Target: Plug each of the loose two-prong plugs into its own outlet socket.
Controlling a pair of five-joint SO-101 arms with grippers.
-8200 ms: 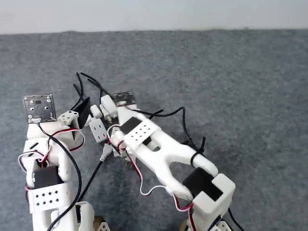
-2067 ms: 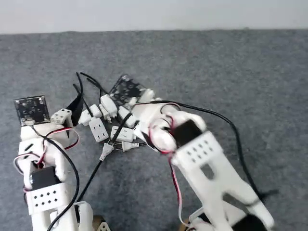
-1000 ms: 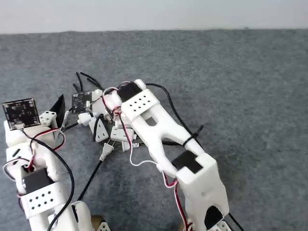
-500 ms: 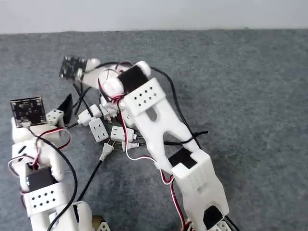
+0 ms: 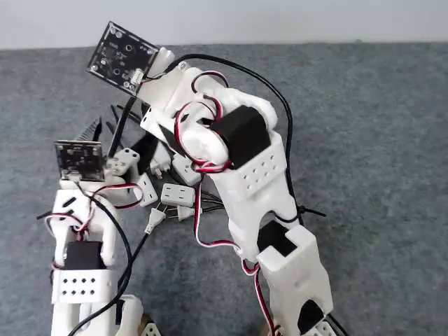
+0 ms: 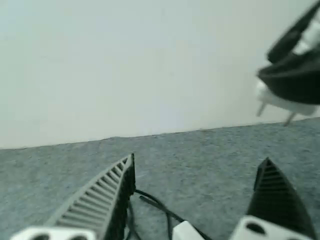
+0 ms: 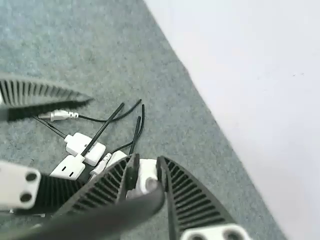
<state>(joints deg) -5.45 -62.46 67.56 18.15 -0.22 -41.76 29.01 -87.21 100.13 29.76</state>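
**A:** How will these plugs handle?

**B:** Light, I judge. The plastic looks hard and smooth, so it is likely to slip in a grip. The thin black cords (image 7: pixel 107 121) look limp and may drag neighbouring pieces along. I would take hold across the flat sides of the body and leave the metal free.

**A:** And from the left?

**B:** The left gripper (image 6: pixel 199 162) hangs over the left half of the grey carpet (image 5: pixel 364 140). Its fingers are spread wide and I see nothing pinched between them. Just right of it lies the cluster. It has a socket block (image 5: pixel 146 189) showing 2 slots and a second white block (image 5: pixel 177 194) just beside it. A slim plug (image 5: pixel 152 222) lies nearer the carpet's near edge. Right again, the right gripper (image 7: pixel 148 160) is pressed together on 1 white plug (image 7: pixel 145 181). It pinches the plug's body and holds it up off the carpet, with 2 prongs (image 6: pixel 260 110) sticking out free.

**A:** The count?

**B:** 2 grippers, 1 plug held, and at least 5 white pieces on the carpet. The right arm covers part of the cluster, so I cannot give a full total. I also cannot sort every piece into plug or socket.
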